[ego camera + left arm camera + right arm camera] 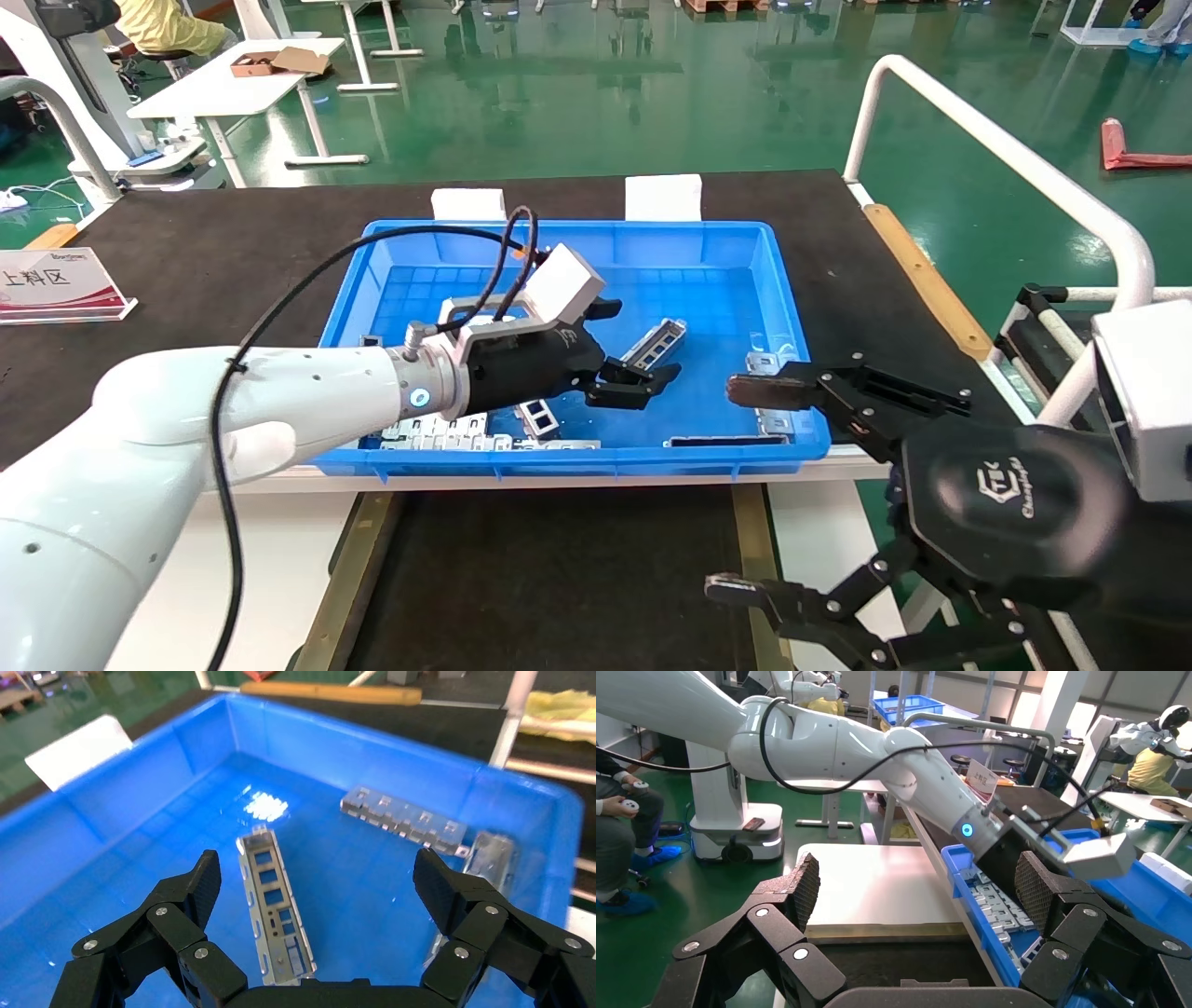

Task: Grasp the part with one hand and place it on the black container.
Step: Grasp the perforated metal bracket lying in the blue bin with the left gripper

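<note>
right gripper (745,489): idle, nearest the robot, fingers spread wide, holding nothing, off to the right over the near corner of the blue plastic bin (466,461) and the edge of the black container.

black container (559,578): bare matte tray between olive-brass side rails (349,578), on the robot's side of the bin, behind and below the left gripper; no part on it.

left gripper (638,377): inside the bin, fingers (200,881) spread, gripping nothing, hovering above the bin floor.

the part (274,906): slim silver channel strip with rectangular cutouts, lying on the gridded floor, directly below and between the open fingers, not touching them.

other metal parts (404,822): beyond the gripper toward the right bin wall; more (438,433) behind it at the near wall.

step judged: reach and alignment, grasp not yet made. next move would call for lowering straight onto the strip and closing across its narrow width, then lifting clear of the bin wall.
</note>
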You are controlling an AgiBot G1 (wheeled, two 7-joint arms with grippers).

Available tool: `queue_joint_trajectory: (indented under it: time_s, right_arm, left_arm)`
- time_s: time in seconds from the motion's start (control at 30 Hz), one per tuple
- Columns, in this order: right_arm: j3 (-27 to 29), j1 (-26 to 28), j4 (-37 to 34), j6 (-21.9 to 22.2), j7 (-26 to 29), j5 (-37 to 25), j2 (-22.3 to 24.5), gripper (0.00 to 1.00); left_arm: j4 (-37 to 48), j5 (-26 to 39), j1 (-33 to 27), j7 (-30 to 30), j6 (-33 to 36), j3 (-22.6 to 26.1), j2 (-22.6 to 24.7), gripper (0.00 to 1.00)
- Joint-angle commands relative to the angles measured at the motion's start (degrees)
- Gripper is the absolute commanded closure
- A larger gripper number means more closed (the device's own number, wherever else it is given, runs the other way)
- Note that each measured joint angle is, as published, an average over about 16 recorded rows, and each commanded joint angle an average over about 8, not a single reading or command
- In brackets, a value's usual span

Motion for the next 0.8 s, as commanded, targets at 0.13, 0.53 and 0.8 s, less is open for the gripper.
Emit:
queue_joint_trajectory:
  time_s: [0.13,0.53,0.8]
  right_arm:
    - [0.00,0.00,0.00,0.00,0.00,0.00,0.00,0.00]
    - [0.00,0.00,0.00,0.00,0.00,0.00,0.00,0.90]
    - [0.00,0.00,0.00,0.00,0.00,0.00,0.00,1.00]
  left_arm:
    - [5.51,-0.12,-1.00,2.40,-2.29,0.72,2.51,0.00]
    - [6.49,-4.63,-0.05,-0.29,-9.42,7.76,3.33,0.91]
    - [5.65,-8.38,0.32,-2.63,-12.78,12.77,3.23,1.00]
